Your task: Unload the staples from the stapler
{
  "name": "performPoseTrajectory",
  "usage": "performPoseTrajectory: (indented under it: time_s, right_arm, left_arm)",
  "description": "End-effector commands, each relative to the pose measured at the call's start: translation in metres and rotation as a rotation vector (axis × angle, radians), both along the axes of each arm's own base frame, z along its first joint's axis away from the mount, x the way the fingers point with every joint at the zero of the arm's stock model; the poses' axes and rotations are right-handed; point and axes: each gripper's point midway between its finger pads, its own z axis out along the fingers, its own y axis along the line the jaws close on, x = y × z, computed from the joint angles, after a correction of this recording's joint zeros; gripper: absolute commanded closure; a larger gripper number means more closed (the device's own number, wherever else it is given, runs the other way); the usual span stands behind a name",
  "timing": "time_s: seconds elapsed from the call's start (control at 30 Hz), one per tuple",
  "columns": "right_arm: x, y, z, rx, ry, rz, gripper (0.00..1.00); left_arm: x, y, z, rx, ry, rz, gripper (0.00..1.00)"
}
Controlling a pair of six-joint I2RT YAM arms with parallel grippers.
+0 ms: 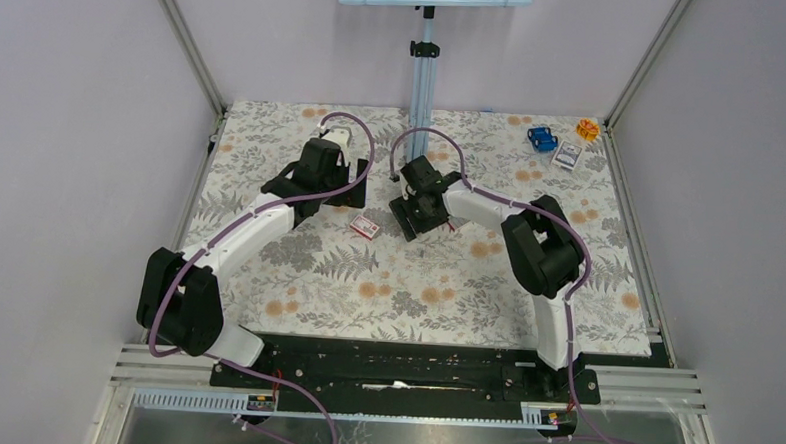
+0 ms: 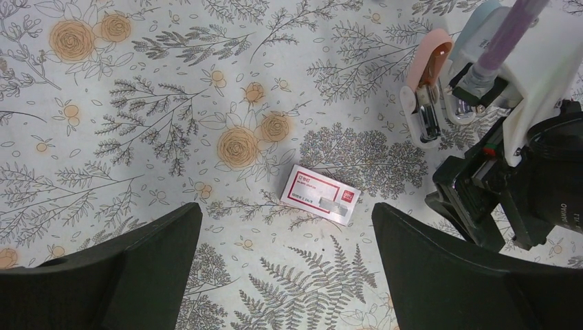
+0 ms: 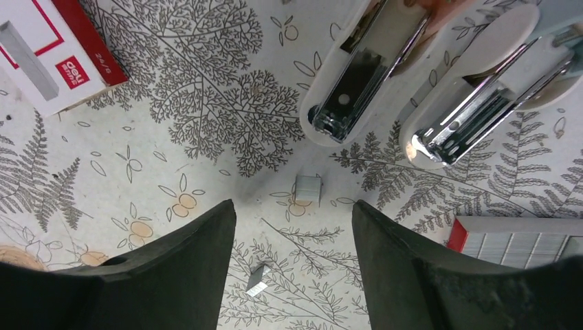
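Observation:
Two mini staplers lie hinged open on the floral mat in the right wrist view, a pinkish one (image 3: 354, 75) and a pale blue one (image 3: 481, 96). A short silvery strip of staples (image 3: 308, 189) lies on the mat just below the pinkish one. A smaller staple piece (image 3: 258, 280) lies between my right fingers. My right gripper (image 3: 294, 210) is open and empty above them. My left gripper (image 2: 287, 213) is open and empty, hovering near a red-and-white staple box (image 2: 320, 194). The pinkish stapler (image 2: 426, 89) also shows in the left wrist view beside the right arm.
The staple box (image 1: 366, 227) lies between the two grippers, with a staple strip on its lid (image 3: 27, 58). A second red box of staples (image 3: 522, 240) sits by the right finger. A blue item (image 1: 542, 138), an orange item (image 1: 587, 128) and a small box (image 1: 567, 158) lie far right.

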Motion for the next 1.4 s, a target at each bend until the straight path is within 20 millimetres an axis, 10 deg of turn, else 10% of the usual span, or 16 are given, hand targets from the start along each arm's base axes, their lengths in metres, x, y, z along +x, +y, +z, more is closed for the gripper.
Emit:
performPoseTrajectory:
  time_s: [0.0, 1.37]
  right_arm:
    - [0.016, -0.006, -0.003, -0.051, -0.05, -0.022, 0.32]
    - [-0.009, 0.004, -0.013, -0.075, 0.019, 0.017, 0.6]
  left_arm:
    - [0.011, 0.003, 0.017, 0.003, -0.067, 0.015, 0.01]
    - [0.011, 0.011, 0.03, 0.016, -0.111, 0.04, 0.01]
